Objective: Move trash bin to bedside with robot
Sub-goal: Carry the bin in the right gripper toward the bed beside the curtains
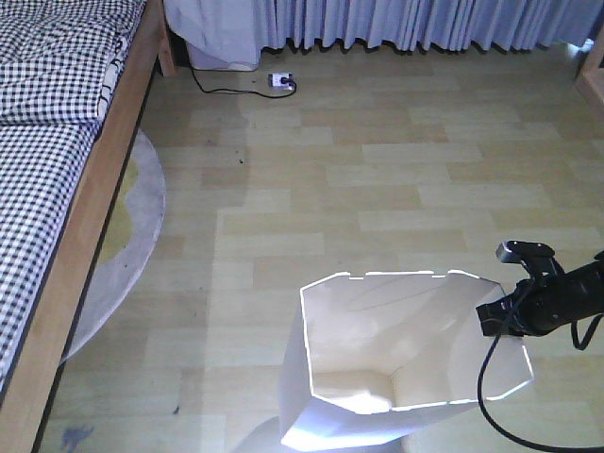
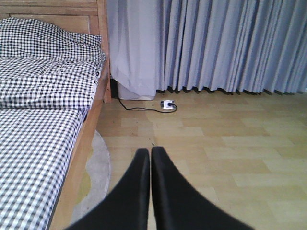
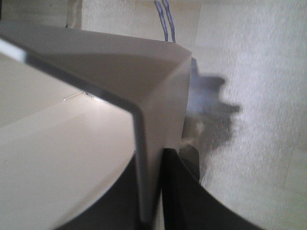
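Front view: the trash bin (image 1: 344, 326) is held up off the floor (image 1: 396, 160) near the lower edge of the picture. Its mouth is open and its pale inside shows. It is well apart from the bed (image 1: 90, 222), which runs down the left side with checked bedding (image 1: 42, 160); bare boards and part of a round rug (image 1: 142, 203) lie between them. The rug's other part is hidden under the bed. The right arm (image 1: 566, 297) comes in from the right edge. The right pincer (image 1: 491, 316) meets the bin's right rim, though its fingers are too small and dark to make out here. A black cable (image 1: 483, 396) loops down from the arm. Curtains (image 1: 425, 24) hang along the far wall, with a power strip (image 1: 281, 82) on the floor below them.

Left wrist view: the left pincer (image 2: 150, 152) points over bare floor, its two black fingers pressed together with nothing between them. The bed fills the left side, and the picture cuts off its foot end. The bin is out of this view.

Right wrist view: the right pincer (image 3: 152, 211) is clamped on the bin's thin wall at a corner of the rim, with one dark finger (image 3: 117, 203) inside and one outside. The picture is close and blurred. Two thin bluish lines (image 3: 164, 19) at the top cannot be identified.
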Tool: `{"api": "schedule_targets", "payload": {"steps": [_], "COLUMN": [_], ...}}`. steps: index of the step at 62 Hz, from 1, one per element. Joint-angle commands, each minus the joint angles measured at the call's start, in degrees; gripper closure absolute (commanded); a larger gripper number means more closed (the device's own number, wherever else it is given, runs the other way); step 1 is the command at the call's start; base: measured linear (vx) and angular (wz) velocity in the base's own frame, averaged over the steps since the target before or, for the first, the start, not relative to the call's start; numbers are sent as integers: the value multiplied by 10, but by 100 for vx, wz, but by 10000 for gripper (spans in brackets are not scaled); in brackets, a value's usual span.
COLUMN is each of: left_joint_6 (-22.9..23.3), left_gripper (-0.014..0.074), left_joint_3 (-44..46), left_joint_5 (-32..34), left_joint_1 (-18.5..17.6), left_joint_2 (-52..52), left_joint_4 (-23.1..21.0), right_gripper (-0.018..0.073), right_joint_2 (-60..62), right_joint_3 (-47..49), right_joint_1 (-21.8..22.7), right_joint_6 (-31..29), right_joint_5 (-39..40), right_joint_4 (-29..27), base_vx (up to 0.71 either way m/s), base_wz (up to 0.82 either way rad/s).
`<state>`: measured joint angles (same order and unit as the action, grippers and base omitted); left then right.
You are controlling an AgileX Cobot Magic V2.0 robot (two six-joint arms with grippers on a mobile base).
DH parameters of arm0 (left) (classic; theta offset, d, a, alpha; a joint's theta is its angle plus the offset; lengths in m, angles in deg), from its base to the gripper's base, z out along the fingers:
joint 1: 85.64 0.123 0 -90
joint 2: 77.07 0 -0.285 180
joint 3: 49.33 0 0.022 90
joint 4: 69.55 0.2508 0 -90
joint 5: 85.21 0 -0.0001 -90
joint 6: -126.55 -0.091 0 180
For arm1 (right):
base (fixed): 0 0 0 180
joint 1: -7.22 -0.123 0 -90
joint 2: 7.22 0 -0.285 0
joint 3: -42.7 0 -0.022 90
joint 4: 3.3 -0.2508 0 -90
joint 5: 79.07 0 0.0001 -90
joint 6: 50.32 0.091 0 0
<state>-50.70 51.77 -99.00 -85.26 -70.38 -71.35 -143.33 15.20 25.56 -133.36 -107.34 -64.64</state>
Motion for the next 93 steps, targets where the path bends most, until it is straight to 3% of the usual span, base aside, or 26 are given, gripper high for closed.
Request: {"api": "schedule_targets", "payload": {"steps": [1,93], "left_joint_6": [5,5], "left_gripper": [602,602], "left_joint_3": [-17,-17], "left_joint_5": [40,40], "left_joint_1": [-1,-1], "left_joint_2": [-6,-6], "left_joint_4": [-2,-2], "right_gripper": [565,565], "right_joint_2": [41,41], "right_joint_3": [6,6], "right_joint_1": [2,2], "right_joint_6": [8,8], "right_joint_5": [-104,-104], "right_joint_4": [-32,-32], "base_vx": [46,42], "base_wz": [8,4]}}
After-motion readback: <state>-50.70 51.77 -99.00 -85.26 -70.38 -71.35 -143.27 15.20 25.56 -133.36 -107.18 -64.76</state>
